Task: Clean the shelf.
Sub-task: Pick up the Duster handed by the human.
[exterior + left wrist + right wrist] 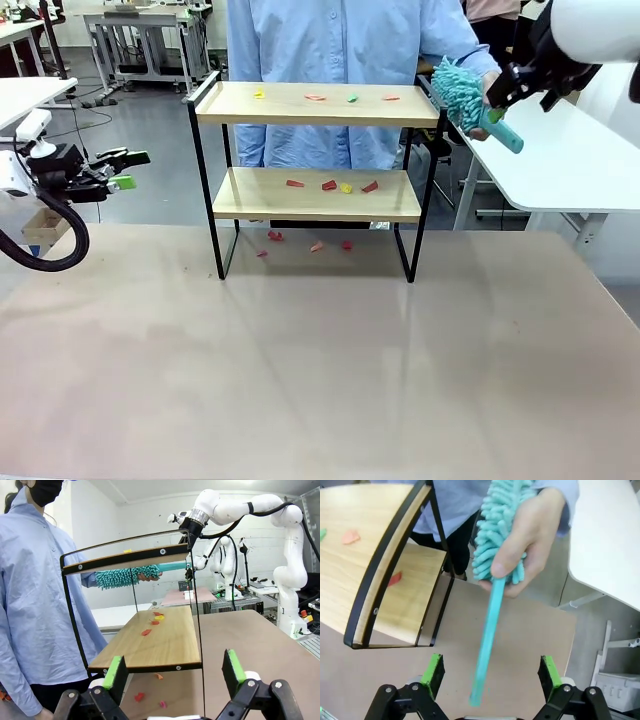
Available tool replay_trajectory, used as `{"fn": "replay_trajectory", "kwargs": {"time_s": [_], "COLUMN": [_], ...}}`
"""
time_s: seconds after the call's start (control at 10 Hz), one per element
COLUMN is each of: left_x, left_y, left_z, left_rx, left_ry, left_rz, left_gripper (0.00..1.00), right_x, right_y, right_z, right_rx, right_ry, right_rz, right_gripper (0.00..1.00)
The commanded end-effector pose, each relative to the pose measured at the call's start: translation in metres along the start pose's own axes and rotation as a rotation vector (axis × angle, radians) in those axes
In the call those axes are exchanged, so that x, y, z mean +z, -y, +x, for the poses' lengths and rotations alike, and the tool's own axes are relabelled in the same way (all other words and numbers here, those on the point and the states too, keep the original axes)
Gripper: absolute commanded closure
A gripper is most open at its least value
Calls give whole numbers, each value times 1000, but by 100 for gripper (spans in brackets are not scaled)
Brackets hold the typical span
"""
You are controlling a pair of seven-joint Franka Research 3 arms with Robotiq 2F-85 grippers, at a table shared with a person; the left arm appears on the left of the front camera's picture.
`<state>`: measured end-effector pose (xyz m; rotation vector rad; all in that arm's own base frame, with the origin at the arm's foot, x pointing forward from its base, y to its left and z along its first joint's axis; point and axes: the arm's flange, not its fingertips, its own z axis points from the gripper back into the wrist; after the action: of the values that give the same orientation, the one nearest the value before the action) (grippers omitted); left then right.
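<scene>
The shelf (310, 195) stands at the table's far side, two wooden boards in a black frame. Small coloured scraps (329, 185) lie on both boards and on the table beneath. A person's hand (532, 545) holds a teal fluffy duster (497, 525) beside the shelf's right end. Its handle (486, 635) points down between the fingers of my right gripper (491, 675), which is open and not touching it. My left gripper (174, 669) is open and holds nothing, off the shelf's left end (145, 640). In the front view it is my left gripper (125, 168) at the far left.
A person in a light blue shirt (340, 40) stands behind the shelf. A white side table (570, 150) is at the right, another (25, 95) at the left. The wide tan tabletop (320, 360) stretches in front of the shelf.
</scene>
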<state>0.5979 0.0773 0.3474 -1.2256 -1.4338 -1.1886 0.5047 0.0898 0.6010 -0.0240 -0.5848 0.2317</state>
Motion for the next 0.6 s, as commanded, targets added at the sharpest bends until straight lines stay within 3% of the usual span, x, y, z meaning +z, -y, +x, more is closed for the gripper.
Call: {"fn": "replay_trajectory", "kwargs": {"time_s": [0.0,0.3,0.4,0.5], "left_x": [1,1,1,1], "left_y": [1,1,1,1], "left_z": [2,2,2,2], "left_rx": [-3,-3,-3,-3], "left_ry": [-3,-3,-3,-3], "left_rz": [-4,-4,-4,-4], "left_gripper": [0,0,0,0], "right_x": [-15,-32,-34,-35], "right_y": [-11,-15,-15,-12], "right_z": [-5,-5,-5,-6], "right_rx": [-22,-26,-34,-38], "right_ry": [8,1,-2,-14], "right_rz": [-44,-55,-56,-50], "right_gripper": [0,0,5,60]}}
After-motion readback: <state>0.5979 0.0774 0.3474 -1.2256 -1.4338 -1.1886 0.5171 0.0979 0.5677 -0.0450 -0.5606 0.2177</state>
